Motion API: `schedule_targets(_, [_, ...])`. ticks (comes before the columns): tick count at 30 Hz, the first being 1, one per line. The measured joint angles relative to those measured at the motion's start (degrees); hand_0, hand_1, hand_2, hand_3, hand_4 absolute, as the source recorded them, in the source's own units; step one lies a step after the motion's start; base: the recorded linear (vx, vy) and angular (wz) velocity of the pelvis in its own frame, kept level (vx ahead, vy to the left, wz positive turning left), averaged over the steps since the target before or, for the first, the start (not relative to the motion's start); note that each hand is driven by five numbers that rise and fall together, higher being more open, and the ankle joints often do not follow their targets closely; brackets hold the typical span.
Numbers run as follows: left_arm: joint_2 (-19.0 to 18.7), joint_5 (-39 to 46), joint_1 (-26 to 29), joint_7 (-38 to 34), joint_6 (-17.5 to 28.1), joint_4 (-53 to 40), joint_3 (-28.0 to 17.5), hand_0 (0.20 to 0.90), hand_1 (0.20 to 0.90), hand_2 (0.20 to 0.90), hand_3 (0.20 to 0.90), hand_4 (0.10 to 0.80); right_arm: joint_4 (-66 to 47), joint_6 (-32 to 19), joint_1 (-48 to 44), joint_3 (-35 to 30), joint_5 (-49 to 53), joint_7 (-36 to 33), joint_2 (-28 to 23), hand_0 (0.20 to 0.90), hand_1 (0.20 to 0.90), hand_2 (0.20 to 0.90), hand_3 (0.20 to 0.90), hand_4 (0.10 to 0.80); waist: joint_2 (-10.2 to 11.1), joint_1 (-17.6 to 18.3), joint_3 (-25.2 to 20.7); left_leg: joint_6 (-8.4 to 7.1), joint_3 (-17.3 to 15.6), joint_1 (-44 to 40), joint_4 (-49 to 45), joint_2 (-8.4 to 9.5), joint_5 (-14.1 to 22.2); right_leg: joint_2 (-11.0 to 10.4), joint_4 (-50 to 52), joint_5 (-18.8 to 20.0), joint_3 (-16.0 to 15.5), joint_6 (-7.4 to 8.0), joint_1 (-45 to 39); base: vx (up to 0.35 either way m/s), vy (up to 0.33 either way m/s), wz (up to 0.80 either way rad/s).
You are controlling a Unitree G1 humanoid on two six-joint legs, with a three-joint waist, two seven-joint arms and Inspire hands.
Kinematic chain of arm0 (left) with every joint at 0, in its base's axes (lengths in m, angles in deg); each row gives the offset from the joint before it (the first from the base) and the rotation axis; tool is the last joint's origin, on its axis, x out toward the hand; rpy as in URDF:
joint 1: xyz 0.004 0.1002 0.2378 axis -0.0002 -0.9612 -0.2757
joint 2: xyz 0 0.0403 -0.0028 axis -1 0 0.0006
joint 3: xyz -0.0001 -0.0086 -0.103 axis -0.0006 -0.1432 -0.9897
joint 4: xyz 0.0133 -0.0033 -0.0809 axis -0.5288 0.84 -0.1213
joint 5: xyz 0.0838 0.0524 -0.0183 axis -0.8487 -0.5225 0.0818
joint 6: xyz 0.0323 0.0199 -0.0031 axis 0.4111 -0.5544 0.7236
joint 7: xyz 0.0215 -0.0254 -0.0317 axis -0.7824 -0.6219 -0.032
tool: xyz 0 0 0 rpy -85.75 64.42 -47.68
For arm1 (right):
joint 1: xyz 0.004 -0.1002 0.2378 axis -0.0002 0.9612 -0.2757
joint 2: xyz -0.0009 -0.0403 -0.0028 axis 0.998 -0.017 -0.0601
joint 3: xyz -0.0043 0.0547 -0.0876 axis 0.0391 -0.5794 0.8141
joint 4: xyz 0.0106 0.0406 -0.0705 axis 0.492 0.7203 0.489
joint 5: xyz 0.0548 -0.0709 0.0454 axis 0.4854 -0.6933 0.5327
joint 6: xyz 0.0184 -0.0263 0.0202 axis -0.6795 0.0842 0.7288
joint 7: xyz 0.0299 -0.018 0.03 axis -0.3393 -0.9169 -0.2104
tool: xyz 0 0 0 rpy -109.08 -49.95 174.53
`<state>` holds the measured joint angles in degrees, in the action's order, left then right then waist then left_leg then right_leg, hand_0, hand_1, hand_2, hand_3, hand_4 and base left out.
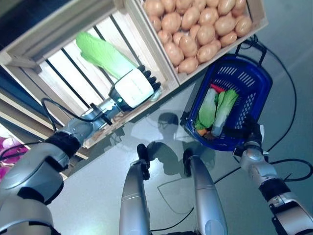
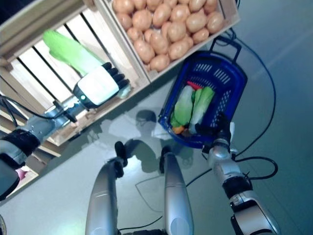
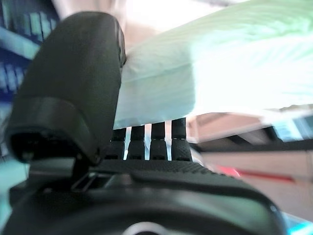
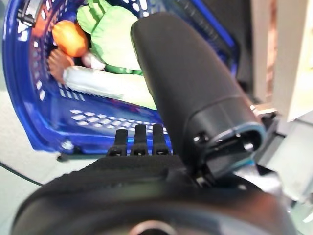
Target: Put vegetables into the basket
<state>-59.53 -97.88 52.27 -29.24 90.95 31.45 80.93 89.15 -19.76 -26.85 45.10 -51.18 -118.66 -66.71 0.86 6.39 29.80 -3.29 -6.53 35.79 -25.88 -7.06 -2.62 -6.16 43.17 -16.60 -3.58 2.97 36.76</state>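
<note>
A grey floor carries a slatted wooden crate and, right beside it, a second crate heaped with potatoes; a blue basket stands on the floor just below the potato crate's near corner. In the slatted crate lies a long green cabbage, its pale stalk end toward the crate's near edge by the divider. The left hand reaches into this crate and sits on that stalk end: in the left wrist view the thumb presses one side of the cabbage and the fingers curl under the other, so the hand is closed round it (the leafy tip points away toward the crate's far corner). The cabbage rests on the slats, or just above them; I cannot tell which. The basket already holds two pale green cabbages side by side, a red piece at their far end and an orange piece at the near end; the right wrist view shows the orange vegetable against the basket's wall. The right hand is at the basket's near rim, with its thumb raised over the rim and its fingers against the basket's outer wall, open and not curled round the rim.
</note>
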Motion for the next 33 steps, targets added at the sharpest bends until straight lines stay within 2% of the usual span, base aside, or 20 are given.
schedule_targets(4, [0.03,9.87,-7.01,-0.46,4.47,-6.25,-11.13,0.300,0.300,0.300,0.300,0.400,-2.52,-0.01,2.37,-2.13,-0.35,0.26,0.57,0.900,0.900,0.900,0.900,0.800,-0.01,-1.34,-0.05,-0.50,-0.07,-5.68,8.04,0.18,-3.07,-0.21,-5.06,1.49,-1.98,-0.47,-4.21,0.021,-0.027,-0.02])
schedule_targets(7, [0.32,16.26,-12.56,0.16,7.19,-9.65,-17.51,0.300,0.300,0.300,0.300,0.400,-5.38,-0.14,6.03,-3.48,-0.45,0.64,0.84,0.900,0.900,0.900,0.900,0.800,-0.06,-2.20,-0.08,-0.69,0.06,-9.25,12.49,0.21,-4.37,-0.38,-8.26,2.02,-3.72,-0.56,-7.60,0.078,-0.022,0.06])
schedule_targets(9, [2.01,20.87,-19.90,2.65,8.84,-12.95,-24.83,0.300,0.300,0.300,0.300,0.400,-7.25,-0.25,8.60,-6.30,-1.24,1.64,2.87,0.900,0.900,0.900,0.900,0.800,-0.14,-2.71,-0.12,-0.63,-0.15,-12.93,15.72,0.30,-4.98,-0.48,-10.91,2.28,-4.58,-0.33,-10.94,0.134,-0.038,0.00])
schedule_targets(10, [2.96,24.09,-23.01,4.00,9.59,-14.29,-27.11,0.300,0.300,0.300,0.300,0.400,-8.51,-0.51,10.73,-6.90,-2.47,1.94,3.23,0.900,0.900,0.900,0.900,0.800,-0.57,-2.89,-0.37,-0.66,-0.04,-14.63,16.91,0.40,-5.05,-0.56,-12.31,2.36,-5.28,-0.18,-13.00,0.134,-0.029,0.10])
schedule_targets(11, [4.63,26.78,-26.56,5.74,9.91,-16.49,-30.36,0.300,0.300,0.300,0.300,0.400,-10.00,-0.66,12.69,-7.51,-3.08,2.39,3.50,0.900,0.900,0.900,0.900,0.800,-0.89,-3.08,-0.62,-0.65,0.08,-16.24,18.17,0.48,-5.10,-0.54,-13.84,2.50,-6.05,0.05,-14.93,0.126,-0.022,0.15])
schedule_targets(12, [7.86,31.66,-30.25,8.26,11.12,-18.70,-34.38,0.300,0.300,0.300,0.300,0.400,-11.47,-0.85,14.89,-9.07,-5.20,3.02,4.51,0.900,0.900,0.900,0.900,0.800,-1.26,-3.62,-0.88,-0.62,0.15,-18.41,19.92,0.56,-5.40,-0.48,-15.72,2.77,-6.39,0.37,-17.15,0.124,-0.022,0.10])
schedule_targets(14, [14.30,40.76,-34.60,12.58,11.55,-22.00,-38.93,0.300,0.300,0.300,0.300,0.400,-13.60,-1.00,17.80,-10.17,-8.19,3.86,5.20,0.900,0.900,0.900,0.900,0.800,-2.00,-4.91,-2.46,-0.37,0.27,-21.07,22.46,0.81,-5.58,-0.45,-18.51,3.11,-6.81,0.90,-20.30,0.153,-0.031,0.09])
schedule_targets(16, [18.66,51.18,-37.87,19.64,12.03,-25.57,-42.35,0.300,0.300,0.300,0.300,0.400,-15.75,-1.07,18.99,-11.05,-11.94,5.69,5.68,0.900,0.900,0.900,0.900,0.800,-2.65,-5.64,-4.68,-0.04,0.79,-22.45,24.32,1.07,-5.85,-0.41,-21.69,3.85,-7.84,1.53,-22.80,0.170,-0.049,0.21])
schedule_targets(19, [22.83,65.48,-41.43,30.46,12.06,-28.96,-44.72,0.300,0.300,0.300,0.300,0.400,-17.75,-1.15,19.01,-12.55,-15.93,7.99,7.34,0.900,0.900,0.900,0.900,0.800,-2.71,-6.09,-7.01,0.11,1.65,-25.13,26.43,1.36,-5.92,-0.38,-26.11,4.72,-9.15,2.36,-27.21,0.134,-0.040,0.22])
schedule_targets(22, [25.91,79.76,-45.11,40.77,11.71,-31.29,-44.94,0.300,0.300,0.300,0.300,0.400,-19.70,-1.51,19.65,-13.17,-15.90,11.57,7.88,0.900,0.900,0.900,0.900,0.800,-2.62,-7.45,-9.92,0.38,1.68,-27.98,28.52,1.78,-6.06,-0.16,-31.26,6.21,-9.76,3.12,-31.78,0.108,-0.023,0.11])
schedule_targets(25, [28.12,92.14,-48.00,47.44,9.42,-31.98,-44.87,0.300,0.300,0.300,0.300,0.400,-20.82,-1.86,20.74,-13.25,-15.53,15.05,8.21,0.900,0.900,0.900,0.900,0.800,-2.13,-7.79,-13.98,0.79,1.78,-29.51,30.07,2.35,-5.79,-0.08,-35.73,7.40,-10.35,3.80,-34.94,0.107,-0.015,0.10])
schedule_targets(28, [28.86,101.14,-48.46,49.54,5.69,-32.01,-44.80,0.300,0.300,0.300,0.300,0.400,-23.10,-3.07,21.53,-13.25,-15.53,19.29,8.42,0.900,0.900,0.900,0.900,0.800,-1.15,-7.83,-16.05,0.94,1.77,-31.09,30.79,2.75,-5.69,0.06,-40.36,9.15,-11.04,4.14,-38.49,0.073,-0.016,0.06])
schedule_targets(33, [29.05,109.50,-48.51,51.49,-0.02,-32.08,-44.06,0.300,0.300,0.300,0.300,0.400,-31.77,-3.08,21.81,-13.24,-14.89,26.10,6.00,0.900,0.900,0.900,0.900,0.800,-0.38,-7.77,-16.83,1.10,1.69,-31.60,30.88,3.10,-5.58,0.28,-44.92,11.62,-11.26,4.36,-41.16,0.046,0.001,0.00])
